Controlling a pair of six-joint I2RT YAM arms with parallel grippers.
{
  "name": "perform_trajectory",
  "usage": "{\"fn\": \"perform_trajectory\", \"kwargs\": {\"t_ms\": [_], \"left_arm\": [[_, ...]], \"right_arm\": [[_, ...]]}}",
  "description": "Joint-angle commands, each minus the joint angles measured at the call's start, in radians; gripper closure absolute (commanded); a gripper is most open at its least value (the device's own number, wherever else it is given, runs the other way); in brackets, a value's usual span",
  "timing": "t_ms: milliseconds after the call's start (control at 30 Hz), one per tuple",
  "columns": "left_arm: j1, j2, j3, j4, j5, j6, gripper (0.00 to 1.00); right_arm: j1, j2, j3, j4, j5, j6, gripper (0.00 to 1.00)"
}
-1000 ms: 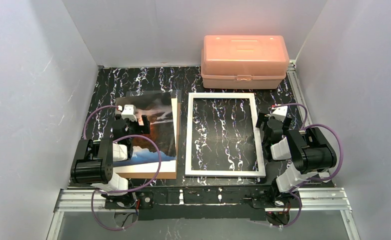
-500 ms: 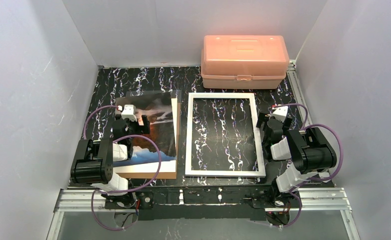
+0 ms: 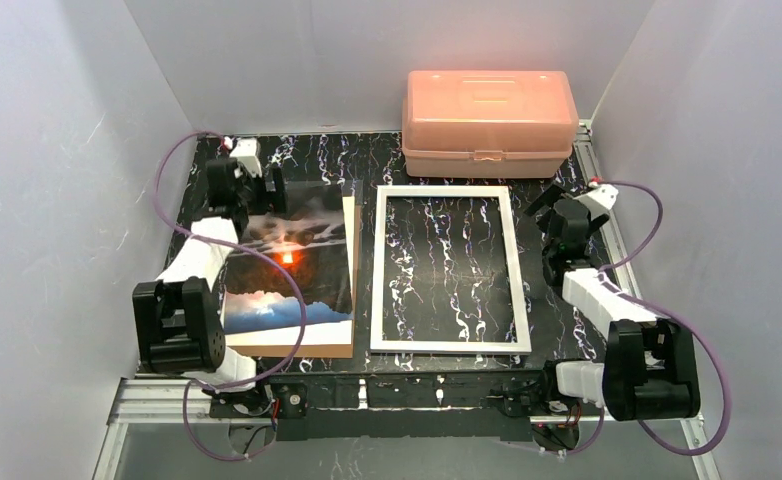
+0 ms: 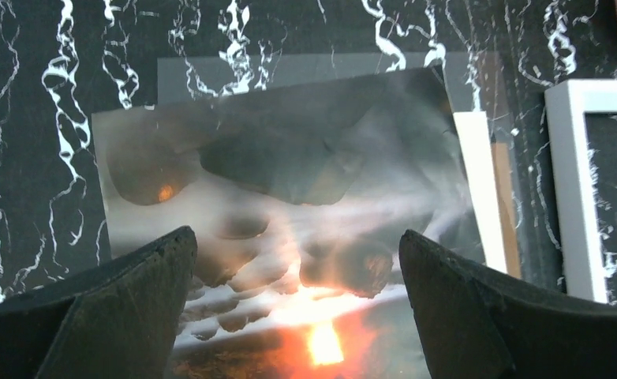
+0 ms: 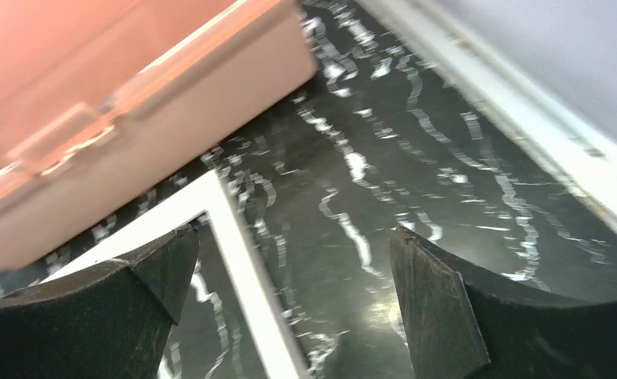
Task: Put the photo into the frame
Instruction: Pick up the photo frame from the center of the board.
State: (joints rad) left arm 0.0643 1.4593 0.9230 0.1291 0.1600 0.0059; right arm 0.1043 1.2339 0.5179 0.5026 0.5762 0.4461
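Top external: both claws gape wide and hold nothing. I count one photo [image 3: 292, 265] on one brown board [image 3: 287, 347], under my left claw [image 3: 270, 190]. One frame [image 3: 445, 189] lies flat on the desk [image 3: 367, 160], just left of my right claw [image 3: 549, 225], and one pink box [image 3: 488, 120] sits beyond it.

Left wrist: the photo's [image 4: 289, 181] far edge lies ahead of the claw [image 4: 296, 241]. I'd pinch that edge gently and avoid creasing it.

Right wrist: the frame's [image 5: 242, 237] corner sits low and left of the claw [image 5: 293, 237].

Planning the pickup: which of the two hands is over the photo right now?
The left hand, open above the photo's far end. The right hand, also open, is off beside the frame's far right corner, near the pink box.
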Motion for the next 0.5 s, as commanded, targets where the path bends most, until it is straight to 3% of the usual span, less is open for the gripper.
{"fn": "perform_trajectory", "kwargs": {"t_ms": [0, 167, 300, 467], "left_arm": [[0.009, 0.075, 0.255, -0.523, 0.030, 0.009, 0.02], [0.030, 0.193, 0.522, -0.854, 0.097, 0.016, 0.02], [0.068, 0.215, 0.595, -0.932, 0.142, -0.035, 0.02], [0.088, 0.185, 0.615, -0.962, 0.134, -0.044, 0.02]], "right_arm": [[0.018, 0.012, 0.146, -0.248, -0.365, 0.131, 0.01], [0.412, 0.183, 0.515, -0.699, 0.053, -0.017, 0.01], [0.655, 0.406, 0.808, -0.994, 0.188, 0.043, 0.01], [0.879, 0.663, 1.072, -1.151, 0.270, 0.104, 0.01]]}}
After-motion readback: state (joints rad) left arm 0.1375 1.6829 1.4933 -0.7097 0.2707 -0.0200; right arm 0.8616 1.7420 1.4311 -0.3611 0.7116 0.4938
